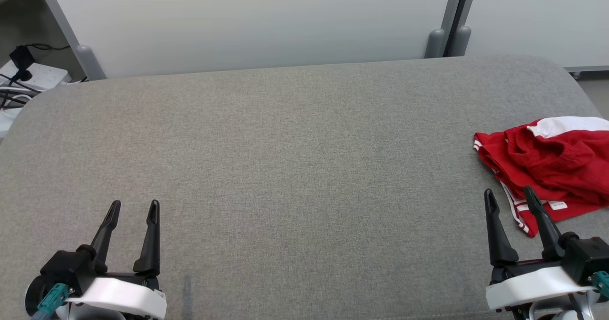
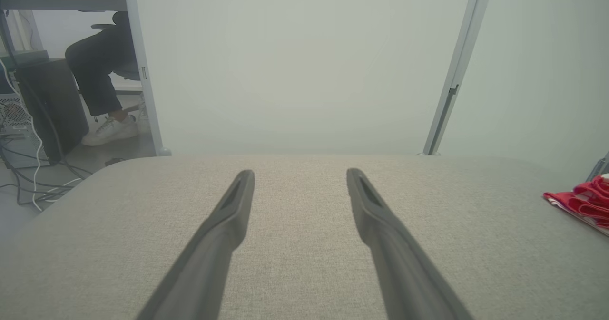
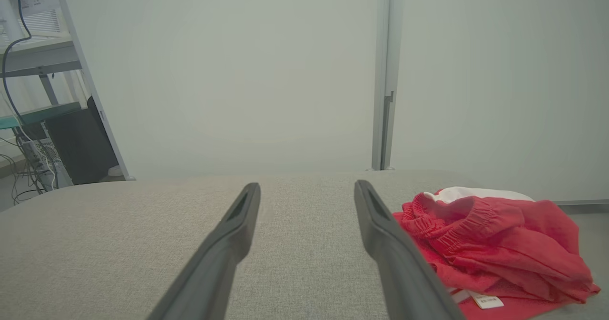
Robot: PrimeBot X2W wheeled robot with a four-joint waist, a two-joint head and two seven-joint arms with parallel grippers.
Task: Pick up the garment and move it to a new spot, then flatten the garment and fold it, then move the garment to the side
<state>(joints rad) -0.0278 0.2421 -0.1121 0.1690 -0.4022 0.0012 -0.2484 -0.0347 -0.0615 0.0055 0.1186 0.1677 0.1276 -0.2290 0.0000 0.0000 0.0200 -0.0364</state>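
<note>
Red shorts (image 1: pixel 552 168): crumpled, at right edge of frame on grey padded table (image 1: pixel 285 158). R gripper (image 1: pixel 509 192), lower right: fingers spread wide, holding nothing; one finger overlaps shorts' hem, contact unclear. L gripper (image 1: pixel 134 206), lower left: fingers likewise spread, empty, well apart from shorts.

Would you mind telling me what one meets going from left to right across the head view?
Left gripper, jaws open → the pair of grey panel feet at the back → red garment. The right gripper overlaps the garment, so I leave it out.
</note>
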